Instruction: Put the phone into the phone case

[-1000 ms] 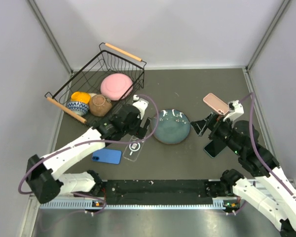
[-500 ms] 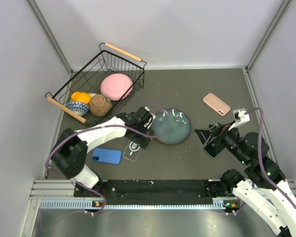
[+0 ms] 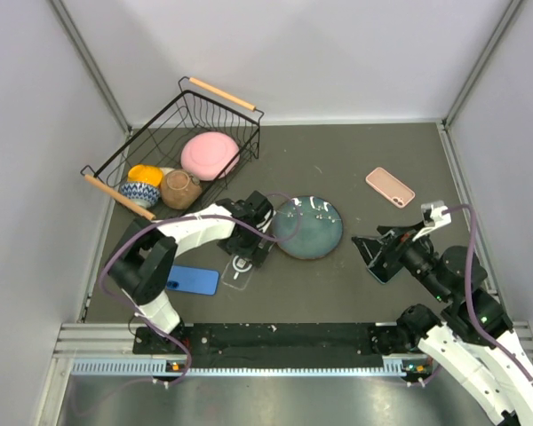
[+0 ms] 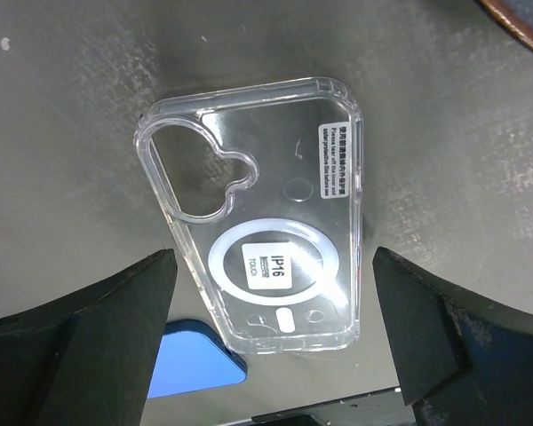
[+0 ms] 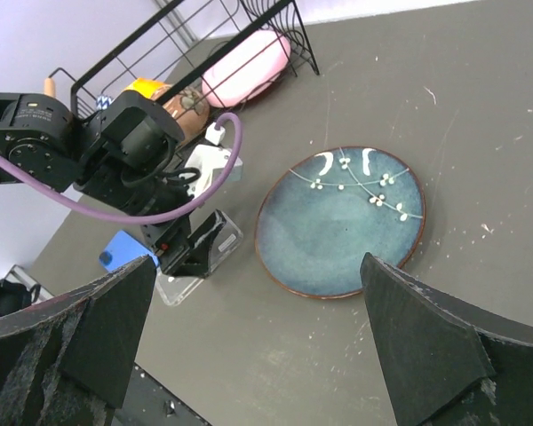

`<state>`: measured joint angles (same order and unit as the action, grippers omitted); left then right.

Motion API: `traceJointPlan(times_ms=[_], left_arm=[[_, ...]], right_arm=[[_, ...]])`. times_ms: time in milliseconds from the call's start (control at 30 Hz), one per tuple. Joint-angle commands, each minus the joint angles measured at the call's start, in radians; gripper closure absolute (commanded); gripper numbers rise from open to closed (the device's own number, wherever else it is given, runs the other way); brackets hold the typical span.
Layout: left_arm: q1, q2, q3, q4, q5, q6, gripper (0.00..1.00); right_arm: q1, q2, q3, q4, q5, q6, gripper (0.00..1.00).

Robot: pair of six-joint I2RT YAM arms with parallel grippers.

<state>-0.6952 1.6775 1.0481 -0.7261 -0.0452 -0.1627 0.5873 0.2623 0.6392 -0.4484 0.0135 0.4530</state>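
In the top view the clear phone case [image 3: 237, 267] lies flat on the table [image 3: 338, 160], lower left of centre. It sits between a blue phone [image 3: 193, 280] at its left and the plate [image 3: 309, 227] at its right. A pink phone [image 3: 390, 186] lies well apart, upper right; either could be the one meant. In the left wrist view the left gripper [image 4: 275, 253] is spread wide and empty, straddling the case. Squeezing could bow its thin walls or skid it against the plate. It is transparent, with a camera cutout at upper left, a white ring and a sticker. In the right wrist view the right gripper [image 5: 258, 259] is also released, holding nothing.
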Motion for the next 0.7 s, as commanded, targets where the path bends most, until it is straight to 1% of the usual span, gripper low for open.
traceJointPlan(times_ms=[0,133,233,267,333,367,400,467,533,567,600,633,667], left_arm=[[0.000,0.021,0.026,0.001,-0.009,-0.011,0.03],[0.000,0.021,0.020,0.007,-0.001,-0.024,0.10],[0.000,0.007,0.015,0.010,0.037,-0.024,0.18],[0.000,-0.001,0.007,0.010,0.080,-0.026,0.25],[0.000,-0.036,-0.002,0.014,0.114,-0.038,0.32],[0.000,-0.051,-0.013,0.020,0.135,-0.046,0.37],[0.002,-0.068,-0.019,0.030,0.174,-0.064,0.41],[0.005,-0.119,-0.037,0.043,0.214,-0.099,0.46],[0.013,-0.157,-0.052,0.070,0.267,-0.129,0.48],[0.016,-0.171,-0.059,0.079,0.292,-0.155,0.49],[0.023,-0.183,-0.066,0.109,0.345,-0.170,0.50],[0.026,-0.212,-0.082,0.123,0.370,-0.185,0.50],[0.036,-0.228,-0.092,0.146,0.399,-0.222,0.51]], right_arm=[[0.009,-0.003,-0.007,0.040,0.002,-0.008,0.01],[0.011,-0.003,-0.012,0.040,0.006,-0.002,0.01],[0.011,-0.003,-0.024,0.040,0.000,0.010,0.01],[0.011,-0.002,-0.029,0.042,-0.003,0.032,0.01],[0.009,0.005,-0.052,0.046,-0.009,0.065,0.01],[0.011,0.009,-0.062,0.054,-0.045,0.105,0.01],[0.009,0.018,-0.084,0.063,-0.067,0.121,0.01],[0.011,0.031,-0.113,0.123,-0.145,0.173,0.01],[0.012,0.063,-0.166,0.189,-0.203,0.209,0.04],[0.011,0.080,-0.186,0.265,-0.255,0.257,0.07],[0.011,0.095,-0.231,0.304,-0.280,0.283,0.08],[0.011,0.135,-0.252,0.344,-0.305,0.312,0.09],[0.012,0.156,-0.274,0.441,-0.346,0.369,0.13]])
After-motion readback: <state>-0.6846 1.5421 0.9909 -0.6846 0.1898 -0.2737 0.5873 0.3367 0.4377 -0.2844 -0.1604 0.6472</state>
